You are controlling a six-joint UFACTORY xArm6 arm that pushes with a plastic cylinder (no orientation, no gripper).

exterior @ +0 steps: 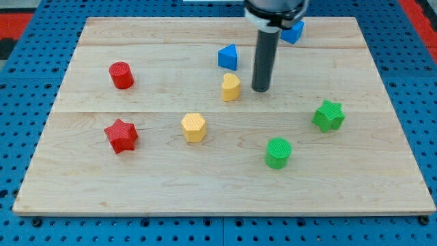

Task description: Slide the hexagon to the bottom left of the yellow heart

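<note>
The yellow hexagon (194, 127) lies left of the board's middle. The yellow heart (231, 87) stands above and to the right of it, a short gap away. My tip (261, 89) rests on the board just right of the yellow heart, close to it but apart, and well up and right of the hexagon. The dark rod rises from the tip to the view's top.
A blue triangle (228, 57) sits just above the heart. A blue block (293, 31) is partly hidden behind the rod at top. A red cylinder (121, 75) and red star (121, 135) are at left. A green star (328, 115) and green cylinder (278, 152) are at right.
</note>
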